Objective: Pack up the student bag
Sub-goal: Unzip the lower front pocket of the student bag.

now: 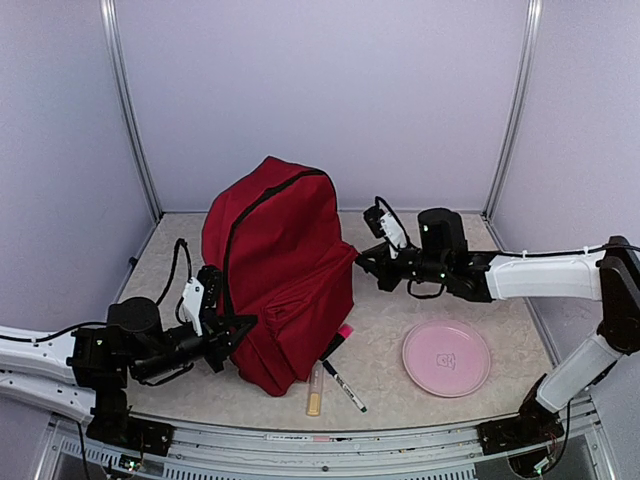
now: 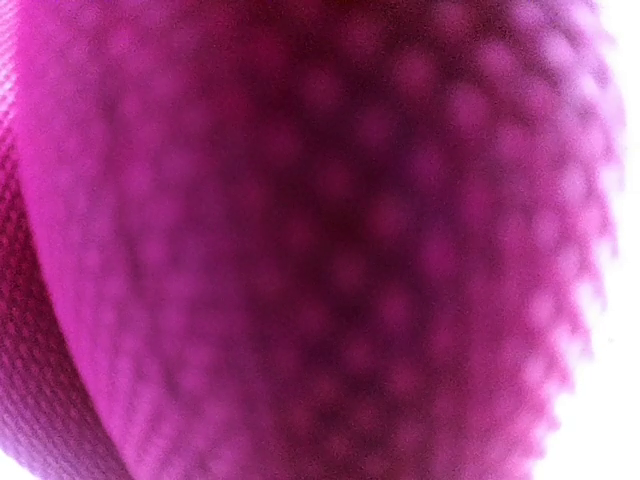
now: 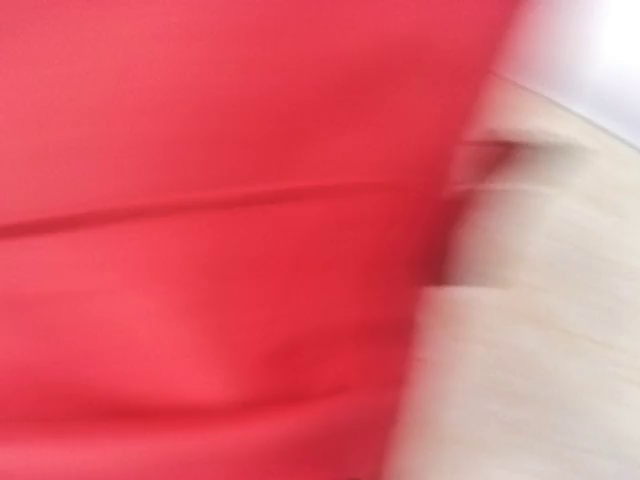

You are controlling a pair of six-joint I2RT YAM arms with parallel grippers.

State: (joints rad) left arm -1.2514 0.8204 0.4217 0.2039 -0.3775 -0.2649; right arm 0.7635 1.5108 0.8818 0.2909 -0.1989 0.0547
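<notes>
The student bag (image 1: 285, 270), a large dark red backpack with a black zipper line, stands upright in the middle of the table. My left gripper (image 1: 238, 328) presses into its lower left side. The left wrist view shows only blurred red fabric (image 2: 320, 240), with no fingers visible. My right gripper (image 1: 364, 262) is at the bag's right edge, about mid-height. The right wrist view shows blurred red fabric (image 3: 220, 240) and beige tabletop (image 3: 540, 360), again with no fingers visible. Neither view shows whether the jaws are open or shut.
A pink plate (image 1: 446, 357) lies at the front right. A yellowish tube (image 1: 315, 389) and a black-and-white marker (image 1: 344, 385) lie in front of the bag. A pink-tipped pen (image 1: 340, 340) pokes out from under the bag's front edge. Walls enclose the table.
</notes>
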